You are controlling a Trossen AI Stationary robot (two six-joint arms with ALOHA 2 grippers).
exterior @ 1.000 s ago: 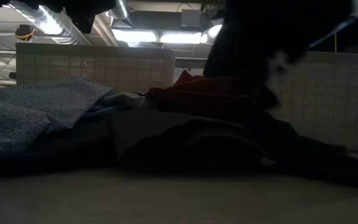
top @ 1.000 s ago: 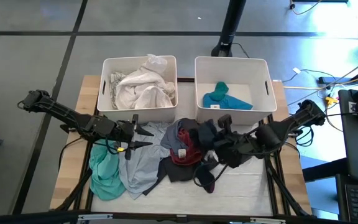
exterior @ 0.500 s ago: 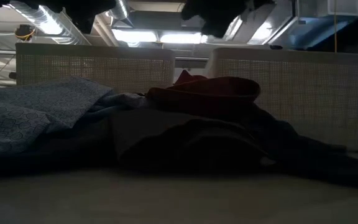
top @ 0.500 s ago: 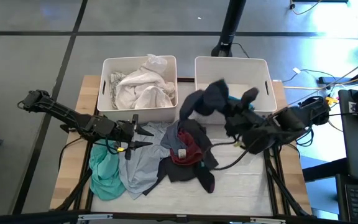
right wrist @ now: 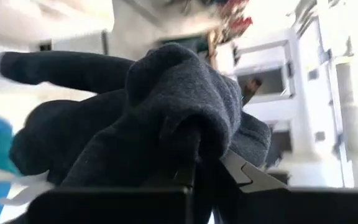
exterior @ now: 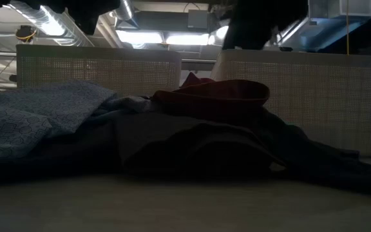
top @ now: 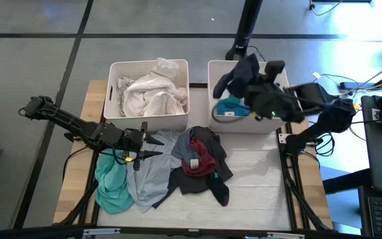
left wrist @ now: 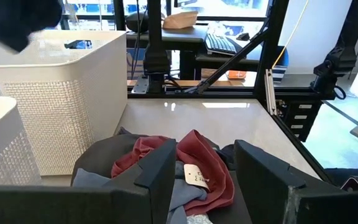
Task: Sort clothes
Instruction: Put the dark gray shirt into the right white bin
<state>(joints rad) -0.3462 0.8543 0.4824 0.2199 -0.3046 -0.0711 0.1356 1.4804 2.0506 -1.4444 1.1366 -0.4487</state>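
Note:
My right gripper is shut on a dark navy garment, high over the right white bin; a bright blue garment lies in that bin. White clothes fill the left bin. On the table lies a pile: a dark red garment on a black one, a pale grey-blue one, and a teal-green one. My left gripper stands open above the grey-blue garment, pointing at the red one. My right gripper pinches a bunched fold of the dark navy garment between its two fingers; the cloth wraps over the fingertips and hides them. The garment is lifted clear and slack, and its loose ends droop over the right bin.
The two bins stand side by side along the table's far edge. Bare tabletop lies right of the pile. In the low view the pile rises before the bins' mesh walls.
My right gripper has risen from the pile and swung toward the table's far edge, turning as it went. It has carried the dark navy garment up off the pile and over the right bin. The red and black garments stay on the table.

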